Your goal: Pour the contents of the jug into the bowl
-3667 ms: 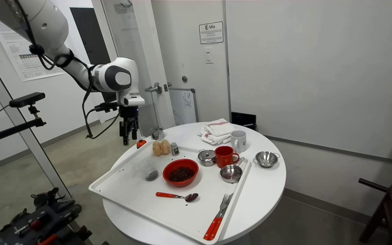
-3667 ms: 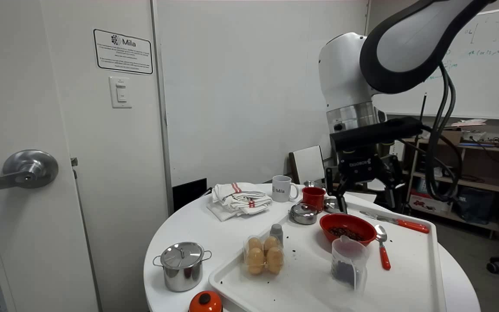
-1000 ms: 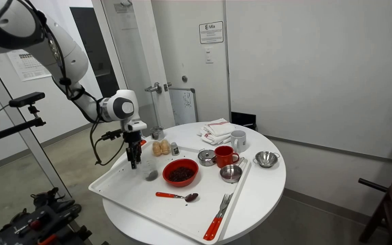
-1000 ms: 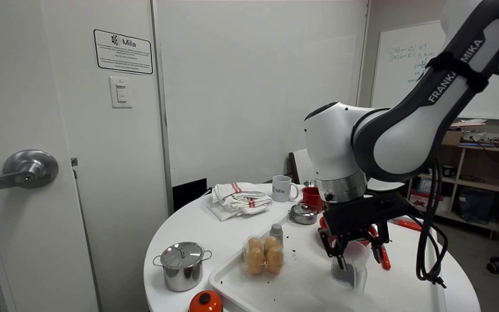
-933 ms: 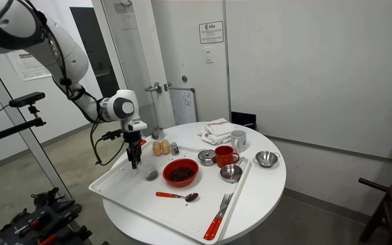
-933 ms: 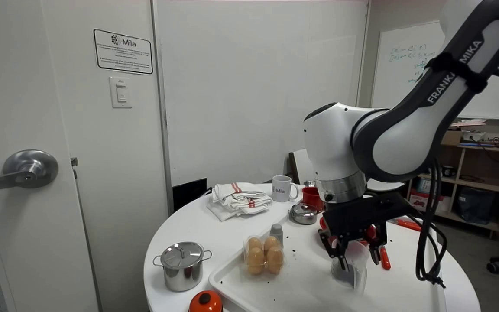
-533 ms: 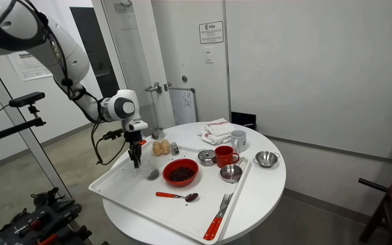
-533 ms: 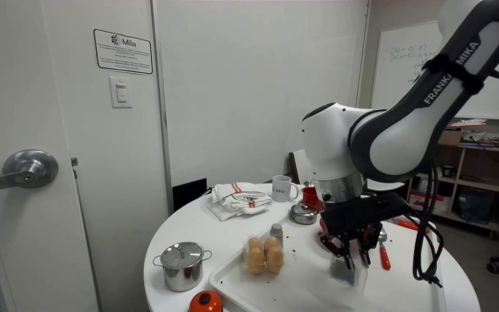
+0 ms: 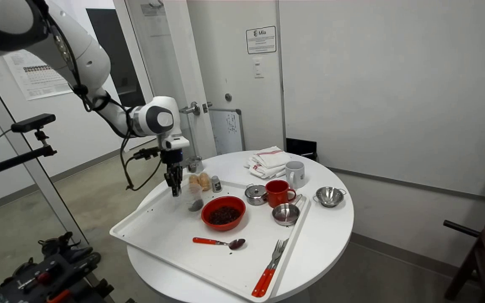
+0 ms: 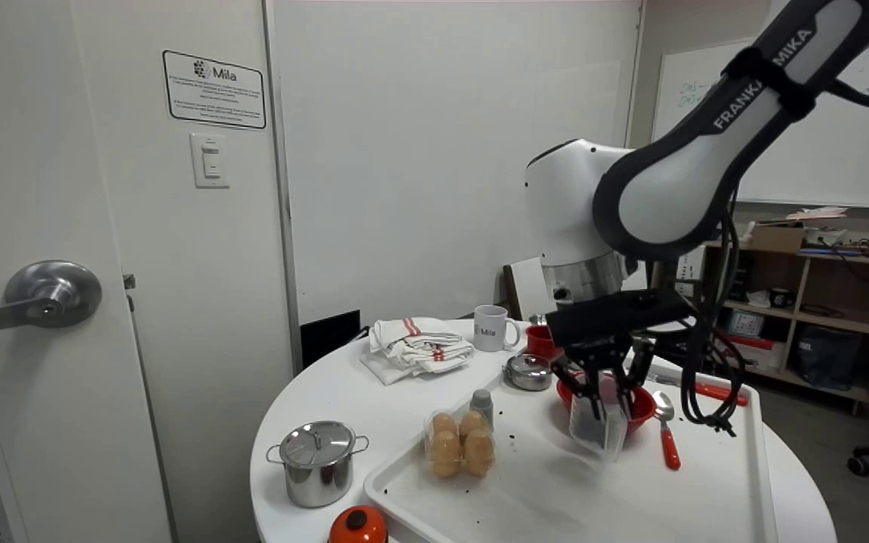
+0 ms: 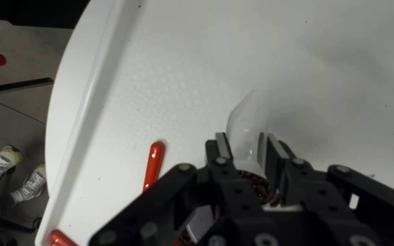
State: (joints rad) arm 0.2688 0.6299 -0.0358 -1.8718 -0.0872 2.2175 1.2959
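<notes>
My gripper (image 9: 176,194) is shut on a translucent part of the jug, apparently its handle; in the wrist view the gripper (image 11: 245,143) has one pad on each side of it. The whitish see-through jug (image 10: 589,430) hangs just above the tray, with dark contents low inside. Close beside it stands the red bowl (image 9: 222,227), holding dark bean-like pieces. In an exterior view the bowl (image 10: 646,411) is partly hidden behind the jug and fingers. The wrist view shows dark pieces beyond the jug's clear wall; whether they lie in the jug or bowl I cannot tell.
A white tray (image 9: 154,246) lies on the round table. On it are a spoon (image 9: 237,244), a fork and knife (image 9: 267,273), an egg pack (image 10: 461,452) and a grey shaker (image 10: 482,405). A lidded pan (image 9: 256,195) and red mug (image 9: 278,194) stand beyond the bowl.
The gripper has come down to the jug and shut on it. In the last half second the jug has risen off the tray and moved towards the bowl.
</notes>
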